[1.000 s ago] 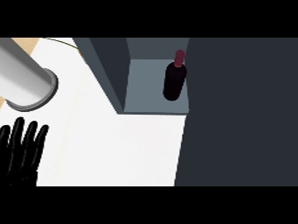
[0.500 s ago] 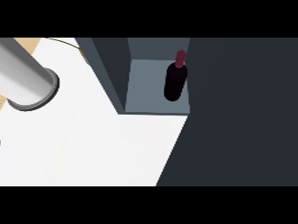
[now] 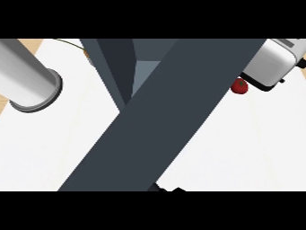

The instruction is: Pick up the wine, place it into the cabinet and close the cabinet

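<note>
Grey cylinder at upper left.

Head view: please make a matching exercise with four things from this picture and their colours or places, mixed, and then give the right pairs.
Things:
1. cabinet door
2. toaster
3. red object
4. grey cylinder

Descriptions:
A. at the left, standing on the white counter
B. dark slate, crossing the middle diagonally
C. small, just beside the toaster
D. silver, in the upper right corner

Pairs: 1-B, 2-D, 3-C, 4-A

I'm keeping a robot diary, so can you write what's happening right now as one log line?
step: closing cabinet | cabinet door: swung across view | wine: hidden | cabinet: behind door | toaster: right | hand: dark tips at bottom edge, side unclear
</note>
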Robot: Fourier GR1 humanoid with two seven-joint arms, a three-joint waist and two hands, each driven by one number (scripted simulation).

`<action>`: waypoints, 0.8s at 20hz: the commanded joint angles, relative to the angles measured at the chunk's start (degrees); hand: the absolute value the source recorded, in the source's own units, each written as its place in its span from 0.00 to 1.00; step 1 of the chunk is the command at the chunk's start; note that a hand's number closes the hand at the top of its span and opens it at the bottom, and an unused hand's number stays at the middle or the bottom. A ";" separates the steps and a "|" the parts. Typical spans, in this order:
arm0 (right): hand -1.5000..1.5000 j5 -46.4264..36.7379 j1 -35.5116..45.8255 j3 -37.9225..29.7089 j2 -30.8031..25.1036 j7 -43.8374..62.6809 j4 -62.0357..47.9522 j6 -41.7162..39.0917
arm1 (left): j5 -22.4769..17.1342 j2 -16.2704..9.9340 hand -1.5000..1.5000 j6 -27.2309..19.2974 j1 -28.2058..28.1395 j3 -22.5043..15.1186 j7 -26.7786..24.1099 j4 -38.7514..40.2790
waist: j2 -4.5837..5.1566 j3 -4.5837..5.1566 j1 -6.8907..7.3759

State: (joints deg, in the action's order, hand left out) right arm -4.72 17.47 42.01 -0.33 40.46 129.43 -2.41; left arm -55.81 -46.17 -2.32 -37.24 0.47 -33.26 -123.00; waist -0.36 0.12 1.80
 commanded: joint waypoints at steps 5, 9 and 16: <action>1.00 3.93 20.52 -5.74 0.32 -1.36 -17.04 10.91 | -4.99 0.00 0.00 6.85 -1.86 7.71 4.44 0.23 | 0.35 -0.07 -0.01; 1.00 4.98 24.90 -11.19 0.32 -5.49 -25.58 9.39 | -3.69 1.46 0.00 5.84 -2.08 7.82 6.53 -1.71 | 0.46 -0.11 -0.43; 1.00 5.03 32.55 -17.46 0.09 -10.56 -38.92 8.34 | -4.36 1.73 0.00 9.60 -1.36 11.31 10.34 -0.28 | 0.46 -0.12 -0.64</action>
State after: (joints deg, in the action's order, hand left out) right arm 0.46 47.77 29.64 0.01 33.15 96.70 7.86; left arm -59.54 -44.57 6.49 -38.65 10.07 -25.66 -122.45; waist -0.05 0.10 1.56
